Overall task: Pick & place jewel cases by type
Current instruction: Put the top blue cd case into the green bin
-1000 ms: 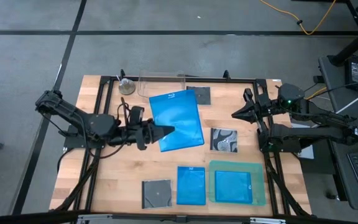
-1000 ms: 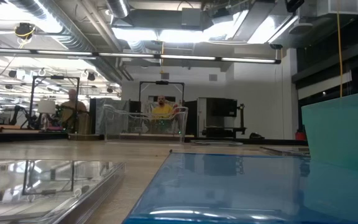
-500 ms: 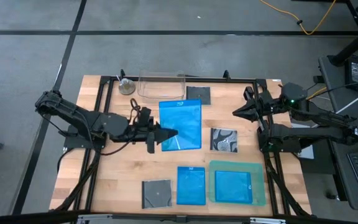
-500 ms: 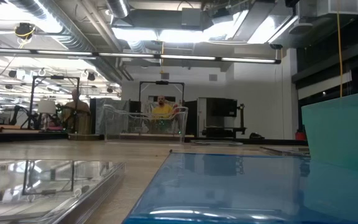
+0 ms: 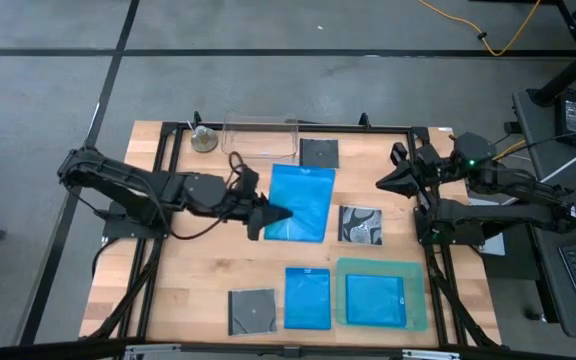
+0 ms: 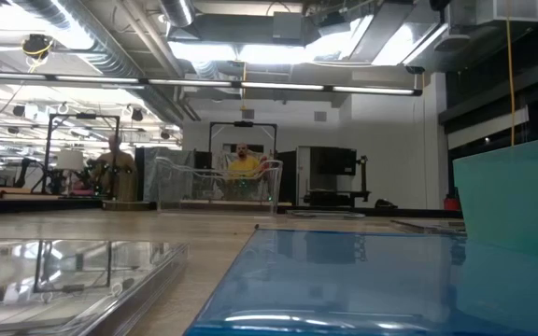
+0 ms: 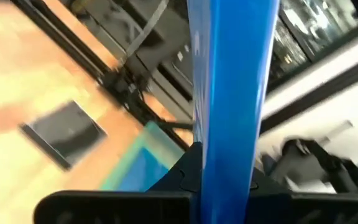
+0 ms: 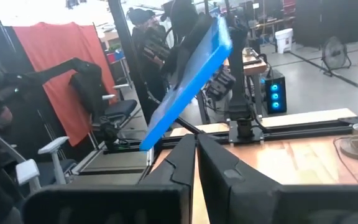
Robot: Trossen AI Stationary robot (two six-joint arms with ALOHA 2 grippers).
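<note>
High view: three blue cases [image 5: 300, 202], three dark cases [image 5: 319, 152].

Bright blue case [image 5: 301, 202], green tray [image 5: 382, 297], seemingly black-and-white patterned case [image 5: 360, 224]

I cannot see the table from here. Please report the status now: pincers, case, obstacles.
Left pincer shut on large blue case, lifted and tilted mid-table. Right pincer shut, empty, at right edge. Patterned case lies just beside the lifted one.
</note>
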